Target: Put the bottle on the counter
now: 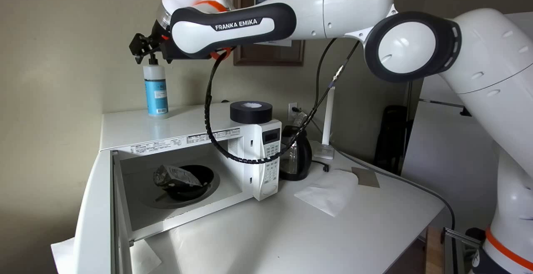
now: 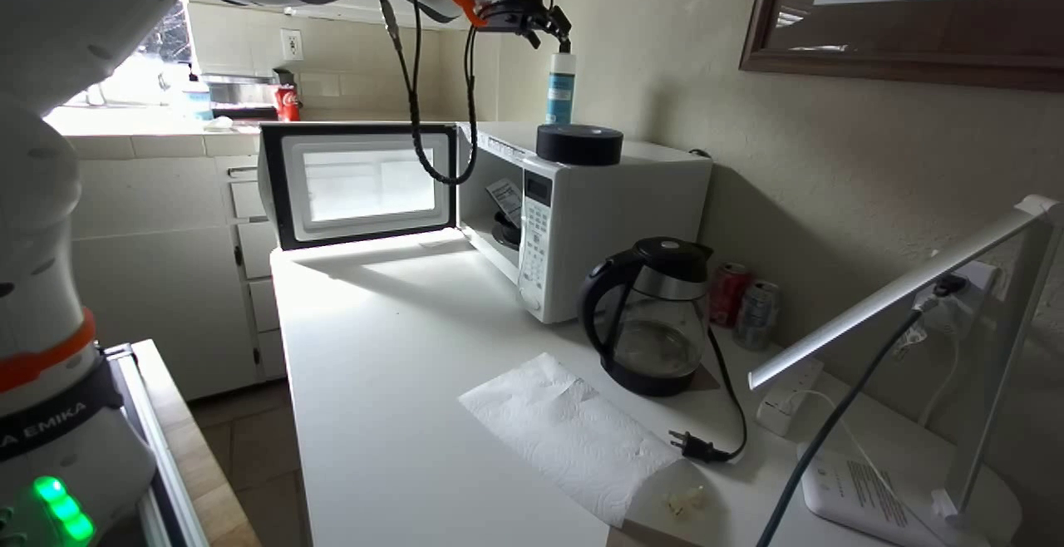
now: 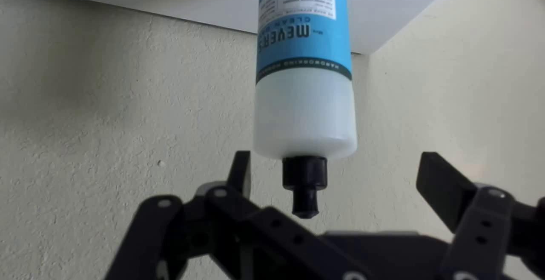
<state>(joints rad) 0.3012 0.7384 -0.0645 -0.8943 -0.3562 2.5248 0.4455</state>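
The blue bottle (image 1: 156, 95) with a black cap stands upright on top of the white microwave (image 1: 183, 130). It also shows in an exterior view (image 2: 561, 96), its lower end hidden behind a black tape roll. In the wrist view the bottle (image 3: 304, 105) appears upside down, its base cut off by the frame edge. My gripper (image 3: 335, 154) is open, with a finger on either side of the cap and gaps to both. In the exterior views the gripper (image 1: 153, 60) (image 2: 551, 38) is right above the bottle. The white counter (image 1: 258, 232) (image 2: 391, 381) lies below the microwave.
The black tape roll (image 1: 251, 113) sits on the microwave near the bottle. The microwave door (image 2: 362, 189) hangs open over the counter; a dark bowl (image 1: 191, 186) is inside. An electric kettle (image 2: 657, 322), paper towel (image 2: 573, 439), cans (image 2: 731, 293) and desk lamp (image 2: 902, 298) stand on the counter.
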